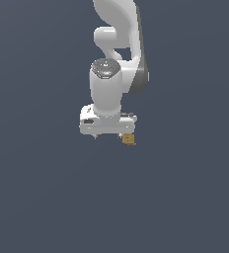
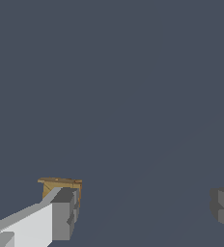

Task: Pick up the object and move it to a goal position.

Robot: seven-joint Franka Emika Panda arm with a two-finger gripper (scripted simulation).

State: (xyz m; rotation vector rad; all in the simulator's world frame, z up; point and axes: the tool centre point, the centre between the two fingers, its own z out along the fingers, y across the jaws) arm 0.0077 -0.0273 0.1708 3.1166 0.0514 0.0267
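In the exterior view, the white gripper (image 1: 108, 134) points down, and the tan object (image 1: 129, 140) sits just beside its end on the exterior view's right. In the wrist view, the fingers (image 2: 64, 213) stand wide apart; the object (image 2: 61, 185) lies behind one fingertip, outside the gap. No writing is readable.

You see the white arm (image 1: 117, 34) descending from the top edge of the frame, its links folded so that the wrist housing (image 1: 106, 89) points downward. The tool (image 1: 108, 134) hangs at the centre of the frame, its wide white body set crosswise. The fingers are too small and foreshortened for you to judge their spacing. The object (image 1: 129, 140), a small golden-brown block, sits just under the tool's end on the exterior view's right. You cannot tell whether it touches the tool. The background is uniform dark blue-grey.
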